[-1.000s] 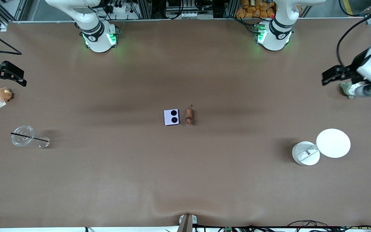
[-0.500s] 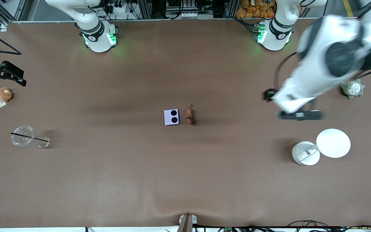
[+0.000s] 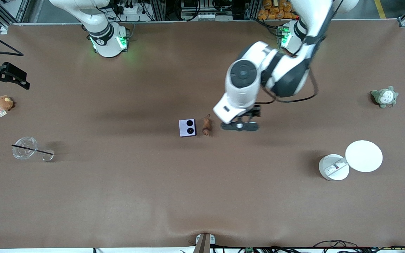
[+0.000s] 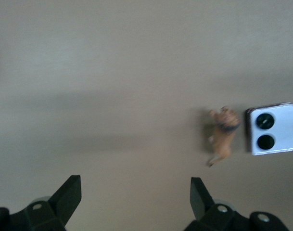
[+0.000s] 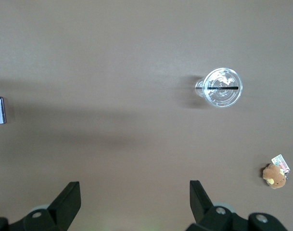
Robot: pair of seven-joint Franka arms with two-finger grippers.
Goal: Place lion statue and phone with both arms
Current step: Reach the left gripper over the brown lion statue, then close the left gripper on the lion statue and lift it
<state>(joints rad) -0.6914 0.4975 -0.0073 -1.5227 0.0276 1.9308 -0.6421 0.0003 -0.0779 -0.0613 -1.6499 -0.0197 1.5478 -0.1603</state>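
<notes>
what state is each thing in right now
phone: folded shut, lying flat, lenses up
lion statue: lying on the table beside the phone, ungrasped
left pincer: open, empty, over the table beside the lion statue
right pincer: open, empty, waiting at the table's edge
clear glass: black straw across its rim
white desk lamp: standing on the table

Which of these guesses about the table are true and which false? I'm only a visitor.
1. The phone and the lion statue lie beside each other. True.
2. The left gripper holds the lion statue. False: it is open and empty, over the table beside the statue.
3. The right gripper is open at its own end of the table. True.
4. The clear glass stands by the grey-green plush. False: it stands toward the right arm's end, the plush toward the left arm's.
</notes>
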